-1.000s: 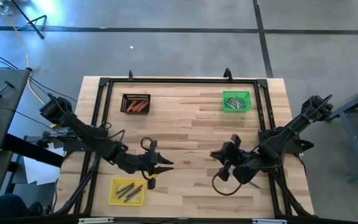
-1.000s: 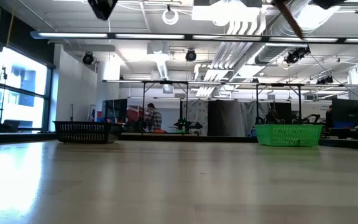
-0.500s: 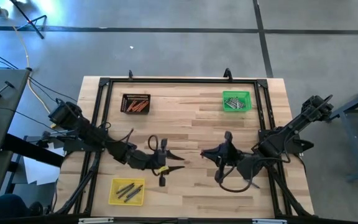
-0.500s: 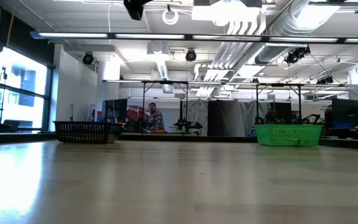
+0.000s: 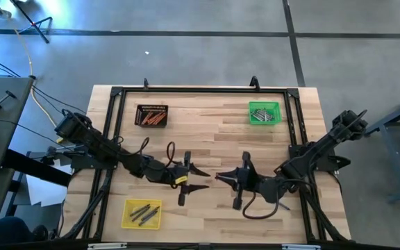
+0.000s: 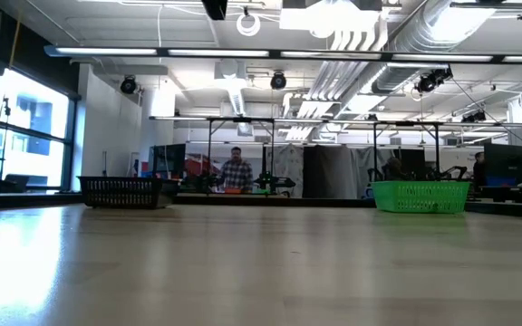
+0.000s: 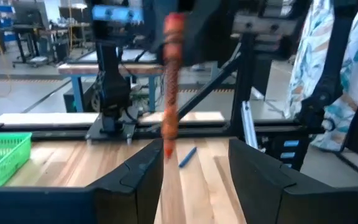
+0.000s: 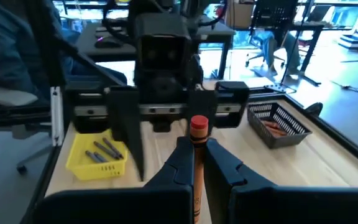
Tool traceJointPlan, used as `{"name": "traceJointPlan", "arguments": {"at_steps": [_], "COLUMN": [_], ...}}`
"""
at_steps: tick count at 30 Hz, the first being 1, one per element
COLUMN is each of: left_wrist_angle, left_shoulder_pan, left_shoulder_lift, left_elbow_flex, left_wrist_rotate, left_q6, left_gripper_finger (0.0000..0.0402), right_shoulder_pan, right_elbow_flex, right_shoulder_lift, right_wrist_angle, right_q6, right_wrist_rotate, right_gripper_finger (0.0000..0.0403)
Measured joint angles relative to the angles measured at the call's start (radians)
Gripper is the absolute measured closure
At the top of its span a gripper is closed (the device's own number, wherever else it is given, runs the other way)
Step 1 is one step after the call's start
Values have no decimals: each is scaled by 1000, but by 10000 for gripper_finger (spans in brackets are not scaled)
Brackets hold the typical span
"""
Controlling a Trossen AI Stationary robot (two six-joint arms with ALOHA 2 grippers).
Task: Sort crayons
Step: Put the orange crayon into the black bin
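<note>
My right gripper (image 5: pixel 219 178) (image 8: pixel 196 146) is above the table's middle, shut on an orange-red crayon (image 7: pixel 169 87). My left gripper (image 5: pixel 205 178) (image 7: pixel 194 149) faces it from the left, open. The crayon stands just beyond the gap between the left fingers, and I see no touch. A blue crayon (image 7: pixel 187 155) lies flat on the wood beyond. Other crayons lie in three small trays: orange-red ones in the black tray (image 5: pixel 151 114), grey ones in the green tray (image 5: pixel 264 112), and grey-blue ones in the yellow tray (image 5: pixel 142 213). My right gripper pinches the orange-red crayon between its two fingers, near the crayon's upper end (image 8: pixel 197 138). The red tip (image 8: pixel 197 123) shows just above the fingers. The fingers come about level from the table's right side and lie across the crayon. It hangs roughly upright below them, clear of the table.
A black frame (image 5: pixel 117 94) runs along the table's edges. The trays stand at the far left, the far right and the near left. Bare wood (image 5: pixel 207 132) lies between them. A person (image 6: pixel 236 172) stands far off in the room behind the table.
My left gripper has moved toward the table's right edge and its fingers have opened partway. My right gripper has moved toward the table's left edge with the crayon and tipped up from pointing downward to about level. The two grippers now face each other closely.
</note>
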Motion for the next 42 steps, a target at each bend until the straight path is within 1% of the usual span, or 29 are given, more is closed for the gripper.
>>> {"name": "traceJointPlan", "arguments": {"at_steps": [7, 11, 22, 24, 26, 31, 32, 37, 39, 42], "left_wrist_angle": [17, 16, 48, 56, 60, 60, 60, 59, 59, 57], "left_shoulder_pan": [2, 9, 11, 13, 14, 15, 15, 14, 14, 14], "left_shoulder_lift": [0, 0, 0, 0, 0, 0, 0, 0, 0, 0], "left_elbow_flex": [1, 1, 1, 1, 1, 1, 1, 1, 1, 1], "left_wrist_rotate": [7, 5, -4, -9, -9, -13, -13, -13, -14, -17], "left_q6": [8, 8, 10, 12, 22, 36, 35, 34, 26, 24], "left_gripper_finger": [233, 233, 239, 253, 278, 380, 388, 394, 396, 397], "right_shoulder_pan": [-39, -52, -94, -98, -99, -97, -97, -97, -97, -97], "right_elbow_flex": [0, 0, 0, 0, 0, 0, 0, 0, 0, 0], "right_shoulder_lift": [10, 45, 67, 67, 67, 67, 67, 67, 67, 67], "right_wrist_angle": [61, 128, 186, 186, 186, 187, 187, 187, 187, 182], "right_q6": [-16, -63, -97, -97, -97, -97, -97, -94, -83, -71], "right_wrist_rotate": [-42, -105, -125, -134, -146, -155, -156, -155, -155, -166], "right_gripper_finger": [402, 402, 402, 402, 402, 402, 402, 400, 390, 360]}}
